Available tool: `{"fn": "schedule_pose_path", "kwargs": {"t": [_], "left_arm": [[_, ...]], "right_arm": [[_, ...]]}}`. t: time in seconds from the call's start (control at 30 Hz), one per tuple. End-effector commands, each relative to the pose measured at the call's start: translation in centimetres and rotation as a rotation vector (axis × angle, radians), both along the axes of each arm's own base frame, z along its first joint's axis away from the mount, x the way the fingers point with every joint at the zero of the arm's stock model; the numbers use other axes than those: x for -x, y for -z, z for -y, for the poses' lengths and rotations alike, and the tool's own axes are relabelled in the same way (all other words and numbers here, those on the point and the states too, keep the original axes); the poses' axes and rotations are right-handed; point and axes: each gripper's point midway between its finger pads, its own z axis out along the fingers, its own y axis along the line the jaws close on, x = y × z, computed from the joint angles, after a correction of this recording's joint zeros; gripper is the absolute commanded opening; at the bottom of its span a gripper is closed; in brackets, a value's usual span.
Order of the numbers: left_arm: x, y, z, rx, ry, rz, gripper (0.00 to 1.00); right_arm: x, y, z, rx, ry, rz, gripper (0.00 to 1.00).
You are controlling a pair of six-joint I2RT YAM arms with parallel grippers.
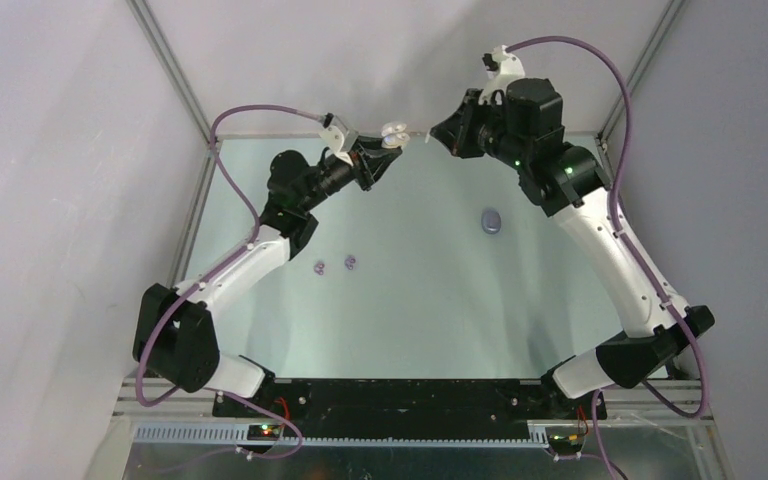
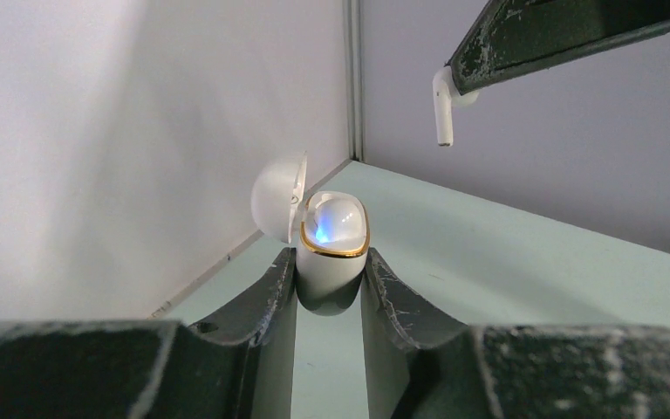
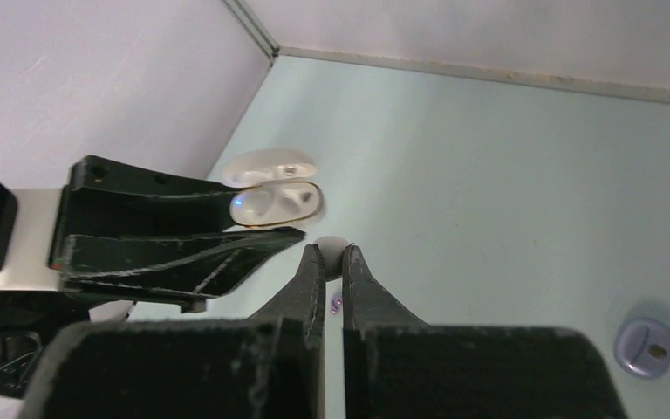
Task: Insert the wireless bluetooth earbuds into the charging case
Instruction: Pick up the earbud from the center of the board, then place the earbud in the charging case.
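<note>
Aloft, the left gripper [image 2: 330, 266] clamps the open white charging case [image 2: 332, 229] by its base; the right gripper [image 3: 331, 255] pinches a white earbud [image 2: 442, 109] near it, not touching.

Robot lab test cell, plain white walls [image 1: 50, 150], aluminium frame [image 1: 163, 55], pale table [image 1: 420, 300]

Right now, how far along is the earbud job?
Done: white case open, gripped in the left hand. In hand: the right hand pinches one white earbud near it, not yet seated. Left: two purple earbuds lie on the table, the purple case shut. Whether the case already holds an earbud, I cannot tell.
</note>
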Motion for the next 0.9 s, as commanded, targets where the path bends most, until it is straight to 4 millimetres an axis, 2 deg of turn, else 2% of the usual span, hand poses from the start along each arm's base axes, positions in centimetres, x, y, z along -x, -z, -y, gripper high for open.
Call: {"fn": "schedule_pose_path", "kwargs": {"t": [0.0, 0.23, 0.5, 0.87], "left_arm": [[0.5, -3.0, 0.0, 0.009, -0.013, 0.144, 0.0], [1.6, -3.3, 0.1, 0.04, 0.025, 0.138, 0.0], [3.7, -4.6, 0.6, 0.115, 0.123, 0.09, 0.0], [3.7, -5.1, 0.2, 0.165, 0.109, 0.04, 0.0]], "right_arm": [[-0.1, -3.1, -1.2, -0.035, 0.02, 0.121, 0.0], [0.0, -4.1, -2.8, -0.009, 0.009, 0.207, 0.0], [0.3, -4.2, -4.3, 0.037, 0.015, 0.321, 0.0], [0.5, -4.6, -4.1, 0.085, 0.047, 0.384, 0.0]]}}
